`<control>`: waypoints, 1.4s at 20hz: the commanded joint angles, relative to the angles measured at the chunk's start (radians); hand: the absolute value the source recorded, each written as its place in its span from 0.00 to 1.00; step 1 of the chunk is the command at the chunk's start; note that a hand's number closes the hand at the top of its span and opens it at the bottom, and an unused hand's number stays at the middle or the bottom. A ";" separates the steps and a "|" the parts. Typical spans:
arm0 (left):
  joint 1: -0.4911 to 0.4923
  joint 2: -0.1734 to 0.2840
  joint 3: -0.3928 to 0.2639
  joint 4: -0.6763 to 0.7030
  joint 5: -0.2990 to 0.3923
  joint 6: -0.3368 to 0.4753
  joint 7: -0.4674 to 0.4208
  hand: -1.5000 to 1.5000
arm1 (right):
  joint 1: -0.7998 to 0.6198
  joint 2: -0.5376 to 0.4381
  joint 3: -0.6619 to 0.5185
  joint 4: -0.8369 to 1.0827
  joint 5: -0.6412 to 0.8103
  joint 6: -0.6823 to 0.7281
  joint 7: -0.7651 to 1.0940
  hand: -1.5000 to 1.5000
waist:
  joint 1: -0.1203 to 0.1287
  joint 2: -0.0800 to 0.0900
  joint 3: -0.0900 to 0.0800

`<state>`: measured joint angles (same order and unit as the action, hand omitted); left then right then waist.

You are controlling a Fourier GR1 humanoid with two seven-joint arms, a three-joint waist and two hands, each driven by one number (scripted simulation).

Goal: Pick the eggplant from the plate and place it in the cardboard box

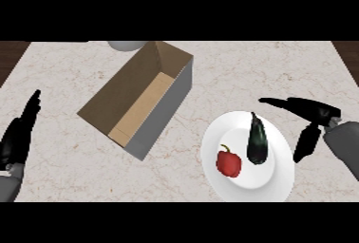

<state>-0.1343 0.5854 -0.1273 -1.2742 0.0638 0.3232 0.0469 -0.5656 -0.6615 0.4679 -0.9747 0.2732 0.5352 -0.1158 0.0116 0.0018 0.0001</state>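
Nearest me, at about five o'clock on the counter (63,175), sits the white plate (277,182). The eggplant (257,142) lies on its upper middle, dark and long, stem pointing toward twelve o'clock. At the eggplant's seven o'clock, just beside it, a red bell pepper (229,162) rests on the same plate.

My right hand (316,114) hangs at the plate's two o'clock, at the rim's outer edge. Its fingers are spread wide: the longer ones stretch toward nine o'clock above the plate's top edge, the thumb points down toward six o'clock along the plate's right side. They hold nothing, and a gap of white plate shows between them and the eggplant.

My left hand (20,135) rests at nine o'clock by the counter's left edge, fingers straight and pointing up toward twelve, empty.

Farther off, around eleven o'clock from the plate, the cardboard box (140,107) lies open, set diagonally. Beyond it, at twelve o'clock on the far edge, a pale rounded object (126,45) shows only in part.
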 commanded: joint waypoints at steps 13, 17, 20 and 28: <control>0.027 -0.115 0.081 -0.040 -0.135 -0.041 0.036 0.50 | 0.060 0.144 -0.126 -0.053 0.198 0.075 0.012 0.00 | -0.013 -0.003 0.000; 0.022 -0.124 0.084 -0.084 -0.174 -0.032 0.085 0.50 | 0.092 0.159 -0.152 -0.101 0.199 0.099 -0.015 0.00 | -0.015 -0.004 0.000; 0.038 -0.137 0.104 -0.077 -0.180 -0.052 0.046 0.50 | 0.049 0.167 -0.189 -0.079 0.205 0.145 -0.032 0.00 | -0.012 -0.003 0.000; 0.018 -0.128 0.172 -0.033 -0.182 -0.132 0.018 0.50 | 0.068 0.268 -0.178 -0.140 0.295 0.176 0.107 0.00 | -0.007 -0.001 0.000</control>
<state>-0.1060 0.4648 0.0371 -1.3009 -0.0983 0.2078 0.0598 -0.4801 -0.4332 0.2784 -1.1443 0.5097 0.7125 -0.0409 0.0001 -0.0009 -0.0003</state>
